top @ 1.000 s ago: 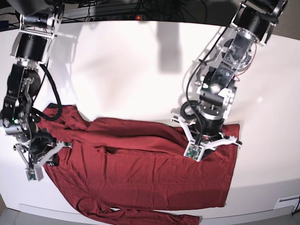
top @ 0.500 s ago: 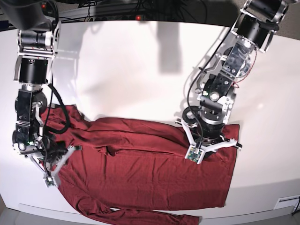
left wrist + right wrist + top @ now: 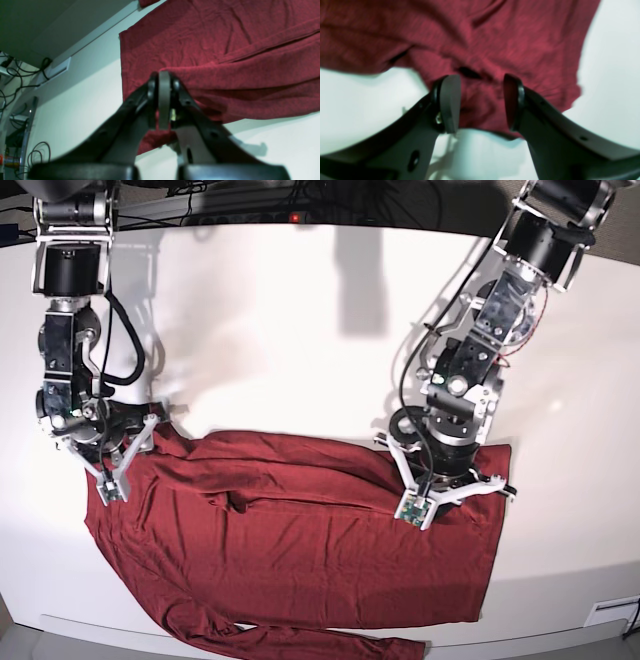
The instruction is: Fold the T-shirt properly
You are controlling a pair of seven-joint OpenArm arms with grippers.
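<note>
Left gripper (image 3: 164, 100) clenched on T-shirt (image 3: 300, 540) fold; right gripper (image 3: 480, 102) released above fabric.

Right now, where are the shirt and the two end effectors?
shirt (image 3: 300, 550): base view, middle of its body.
left end effector (image 3: 163, 100): left wrist view, shut tips.
right end effector (image 3: 481, 100): right wrist view, open gap.

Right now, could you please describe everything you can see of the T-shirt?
The T-shirt is plain dark red, thin, soft-looking knit with long sleeves, lying mostly flat but wrinkled on the white table, one lengthwise fold along its far edge. The left gripper is shut on that folded edge near the hem. The right gripper is open over the collar end.
</note>
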